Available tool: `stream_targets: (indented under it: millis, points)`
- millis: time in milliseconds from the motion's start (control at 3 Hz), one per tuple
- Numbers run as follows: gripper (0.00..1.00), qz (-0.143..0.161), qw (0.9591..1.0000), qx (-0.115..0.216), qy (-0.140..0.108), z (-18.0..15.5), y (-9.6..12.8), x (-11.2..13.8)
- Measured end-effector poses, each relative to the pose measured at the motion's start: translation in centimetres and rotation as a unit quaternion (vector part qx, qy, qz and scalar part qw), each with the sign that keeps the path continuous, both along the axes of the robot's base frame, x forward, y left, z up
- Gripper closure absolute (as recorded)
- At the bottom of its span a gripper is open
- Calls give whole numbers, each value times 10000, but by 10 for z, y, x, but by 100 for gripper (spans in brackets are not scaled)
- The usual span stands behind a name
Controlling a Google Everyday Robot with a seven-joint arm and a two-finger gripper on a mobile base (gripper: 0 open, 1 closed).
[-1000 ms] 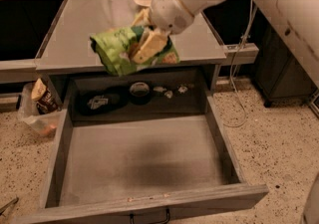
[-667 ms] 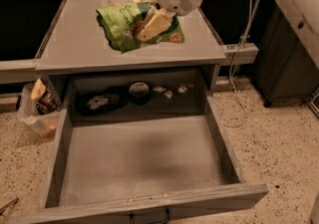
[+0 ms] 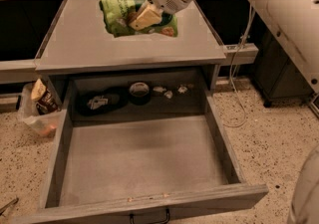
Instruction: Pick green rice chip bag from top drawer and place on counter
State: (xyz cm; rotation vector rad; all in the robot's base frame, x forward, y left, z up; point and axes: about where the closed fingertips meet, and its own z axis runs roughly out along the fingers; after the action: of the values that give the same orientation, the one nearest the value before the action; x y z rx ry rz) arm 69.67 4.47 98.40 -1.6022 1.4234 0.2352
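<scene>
The green rice chip bag [image 3: 123, 14] is a crinkly light-green pouch held over the back middle of the grey counter [image 3: 79, 44]. My gripper [image 3: 144, 15] comes in from the upper right on the white arm and is shut on the bag, its cream fingers [image 3: 145, 18] pinching the bag's right half. The top drawer [image 3: 139, 163] stands pulled wide open below the counter, its flat grey bottom bare, with a dark handle [image 3: 149, 216] on its front panel.
At the drawer's back lie a dark flat item [image 3: 99, 102], a tape roll [image 3: 139, 92] and small white bits [image 3: 169, 91]. A plastic bin with a brown snack bag [image 3: 42, 99] stands on the floor at left. A cable [image 3: 238, 68] hangs at right.
The gripper has carried the bag up and back, from above the counter's front edge to over the counter's far middle. The drawer has stayed open and unmoved.
</scene>
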Motion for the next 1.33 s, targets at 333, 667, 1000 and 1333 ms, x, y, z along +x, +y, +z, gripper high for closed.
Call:
stream_targets:
  millis: [333, 667, 1000, 1333]
  points:
    - [100, 1, 10000, 0, 1, 0, 0, 0]
    - [100, -185, 9998, 19, -113, -4, -2, 17]
    - [100, -505, 9983, 168, -246, -17, -4, 58]
    - [100, -697, 9968, 353, 186, -47, 0, 79]
